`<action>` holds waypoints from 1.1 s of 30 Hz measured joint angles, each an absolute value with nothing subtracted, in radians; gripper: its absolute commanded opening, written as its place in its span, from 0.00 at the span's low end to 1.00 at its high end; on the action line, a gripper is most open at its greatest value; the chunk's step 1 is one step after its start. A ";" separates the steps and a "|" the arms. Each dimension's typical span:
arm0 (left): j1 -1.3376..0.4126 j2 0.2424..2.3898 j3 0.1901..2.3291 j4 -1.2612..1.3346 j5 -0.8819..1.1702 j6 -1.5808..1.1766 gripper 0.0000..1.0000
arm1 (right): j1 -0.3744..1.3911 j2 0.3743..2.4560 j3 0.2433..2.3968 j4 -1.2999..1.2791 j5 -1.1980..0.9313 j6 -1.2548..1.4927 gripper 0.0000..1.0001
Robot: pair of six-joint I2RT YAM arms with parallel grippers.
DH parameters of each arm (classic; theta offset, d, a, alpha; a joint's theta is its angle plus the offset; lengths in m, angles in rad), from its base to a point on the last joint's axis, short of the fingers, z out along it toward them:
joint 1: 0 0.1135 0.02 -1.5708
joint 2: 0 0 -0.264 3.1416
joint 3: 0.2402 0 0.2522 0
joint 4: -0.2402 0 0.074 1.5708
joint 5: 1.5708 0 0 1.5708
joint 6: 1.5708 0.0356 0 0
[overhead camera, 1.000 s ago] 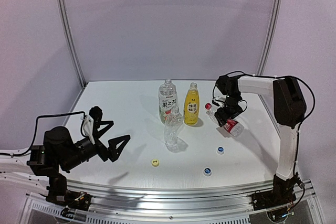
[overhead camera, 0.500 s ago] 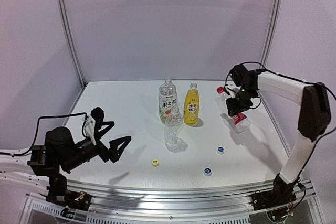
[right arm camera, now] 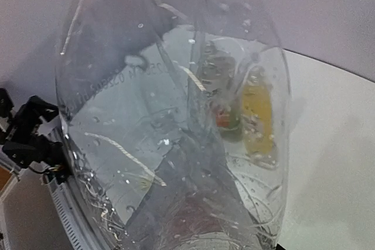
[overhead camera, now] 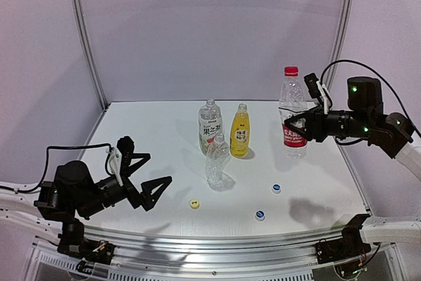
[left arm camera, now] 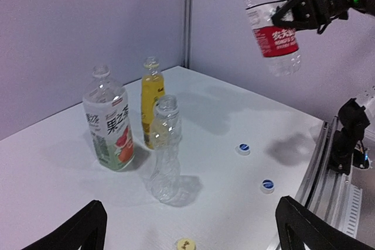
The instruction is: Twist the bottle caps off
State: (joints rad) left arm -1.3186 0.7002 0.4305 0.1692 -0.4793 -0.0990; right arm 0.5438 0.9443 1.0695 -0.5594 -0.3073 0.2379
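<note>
1. Your right arm's (overhead camera: 368,120) jaws are closed on the clear bottle with the red label (overhead camera: 293,123). They grip its body from the side, at the right of the top view.
2. That bottle hangs in the air above the counter (overhead camera: 151,136), roughly upright. Its red cap (overhead camera: 291,70) sits on the neck at the top.
3. In the right wrist view the held bottle's clear wall fills almost the whole frame. The other bottles show only as blurred shapes through it.
4. Your left arm's (overhead camera: 79,192) jaws stand wide open and hold nothing. They are at the lower left of the top view, pointing toward the middle of the counter.
5. Three bottles stand upright near the centre, all with open necks. The fruit-label bottle (overhead camera: 210,126) is just left of the yellow bottle (overhead camera: 240,133). The plain clear bottle (overhead camera: 216,162) stands just below them in the frame.
6. The yellow cap (overhead camera: 195,204) lies on the counter below and left of the plain clear bottle.
7. Two blue-and-white caps lie further right on the counter, apart from each other. One blue-and-white cap (overhead camera: 276,188) is the higher in the frame, and the other blue-and-white cap (overhead camera: 260,214) is lower, toward the bottom edge.
</note>
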 measured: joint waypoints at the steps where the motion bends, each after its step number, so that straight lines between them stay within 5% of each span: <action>1: -1.340 0.724 0.455 0.175 -0.479 -0.093 0.99 | 0.573 0.941 1.047 -0.510 -0.344 0.253 0.41; 13: -1.420 1.003 0.635 0.263 -0.355 -0.036 0.99 | 0.903 1.172 0.894 -0.024 -0.609 0.390 0.42; 33: -1.456 1.211 0.773 0.320 -0.401 -0.007 0.97 | 1.106 1.256 0.813 0.448 -0.465 0.432 0.45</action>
